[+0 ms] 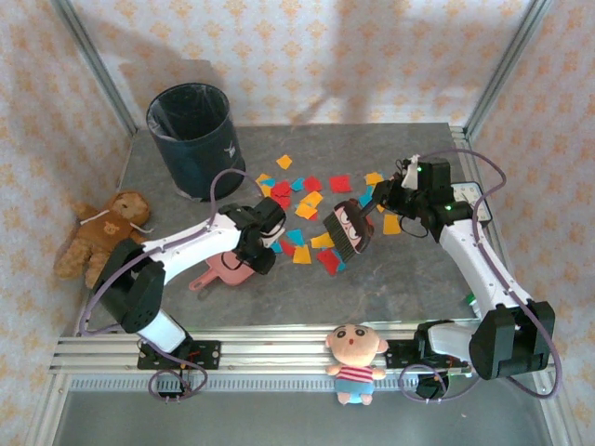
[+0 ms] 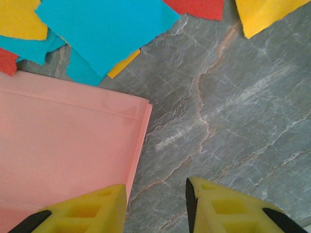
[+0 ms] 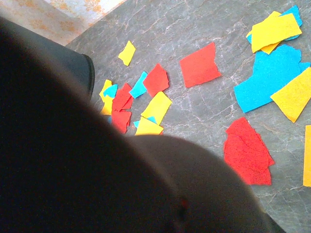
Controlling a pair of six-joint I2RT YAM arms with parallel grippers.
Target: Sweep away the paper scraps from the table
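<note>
Scraps (image 1: 311, 200) were pretty much all on the table (image 1: 409, 288), spread mid-table between the bin (image 1: 193, 135) and the arms, so I'd call the job barely started. Dustpan (image 2: 63, 145) looked empty where I could see it. Bits were red, yellow, orange and blue, flat, some overlapping. Left gripper (image 2: 155, 189) had a narrow gap, hanging at the pan's edge, gripping nothing. Right gripper (image 1: 386, 197) was clamped on the brush (image 1: 346, 232).
</note>
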